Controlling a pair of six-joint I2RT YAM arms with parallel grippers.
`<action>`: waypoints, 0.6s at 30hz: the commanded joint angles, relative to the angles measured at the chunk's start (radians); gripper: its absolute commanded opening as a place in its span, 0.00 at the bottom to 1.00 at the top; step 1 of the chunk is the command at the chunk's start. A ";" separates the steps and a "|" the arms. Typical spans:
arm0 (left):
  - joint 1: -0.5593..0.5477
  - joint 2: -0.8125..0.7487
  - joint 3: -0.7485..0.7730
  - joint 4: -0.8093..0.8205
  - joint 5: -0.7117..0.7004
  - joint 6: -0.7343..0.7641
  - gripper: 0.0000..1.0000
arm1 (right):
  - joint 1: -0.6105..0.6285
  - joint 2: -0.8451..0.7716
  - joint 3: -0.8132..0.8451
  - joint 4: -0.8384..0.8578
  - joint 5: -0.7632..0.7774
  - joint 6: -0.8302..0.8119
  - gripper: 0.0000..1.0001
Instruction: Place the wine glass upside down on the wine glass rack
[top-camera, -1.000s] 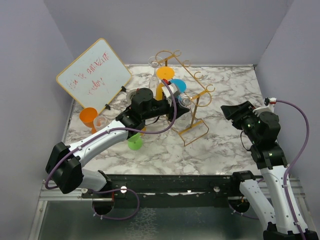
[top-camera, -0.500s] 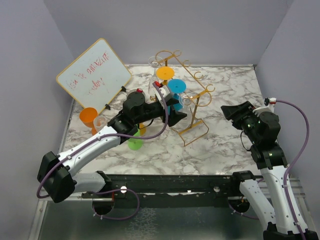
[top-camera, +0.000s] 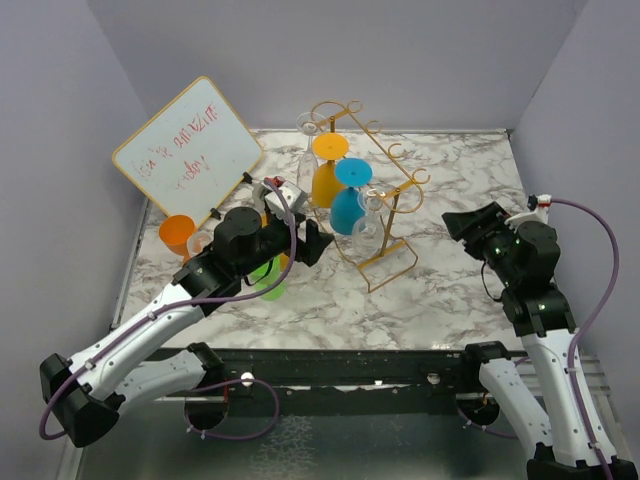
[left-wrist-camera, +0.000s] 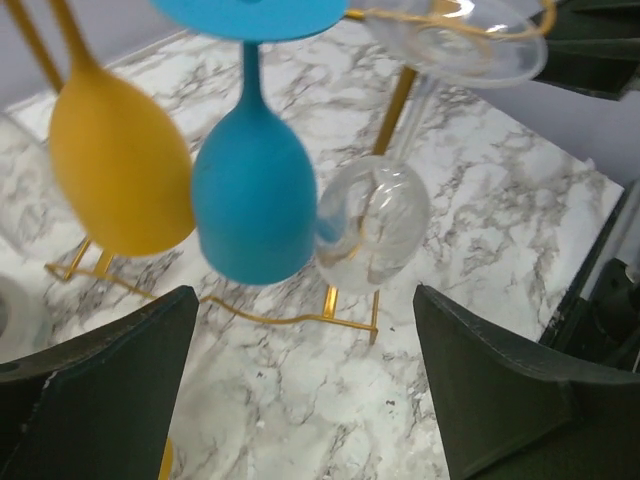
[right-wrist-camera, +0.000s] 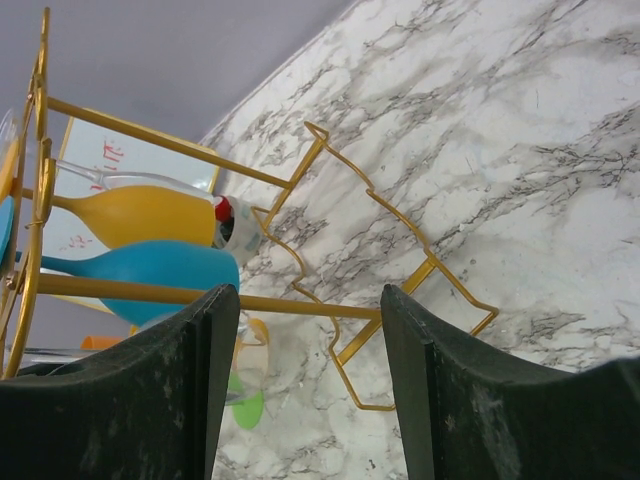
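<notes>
The gold wire wine glass rack stands mid-table. Three wine glasses hang upside down from it: an orange one, a blue one and a clear one. The left wrist view shows their bowls close ahead: orange, blue, clear. My left gripper is open and empty, just near-left of the rack, touching no glass; its gap frames bare marble. My right gripper is open and empty, right of the rack, facing the rack's base wire.
A whiteboard leans at the back left. An orange cup and a small clear glass stand beside it. A green glass sits partly under my left arm. Another clear glass hangs at the rack's far end.
My left gripper opened and drew back from the rack toward the near left. The blue and clear glasses stayed hanging on the rack. The right arm has not moved.
</notes>
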 joint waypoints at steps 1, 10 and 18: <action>0.000 -0.017 0.035 -0.286 -0.296 -0.132 0.68 | 0.003 0.020 0.031 -0.029 0.014 0.016 0.64; 0.012 0.127 0.112 -0.428 -0.536 -0.250 0.60 | 0.003 0.027 0.037 -0.059 0.042 0.034 0.61; 0.086 0.265 0.136 -0.405 -0.510 -0.246 0.47 | 0.003 0.010 0.041 -0.071 0.066 0.038 0.60</action>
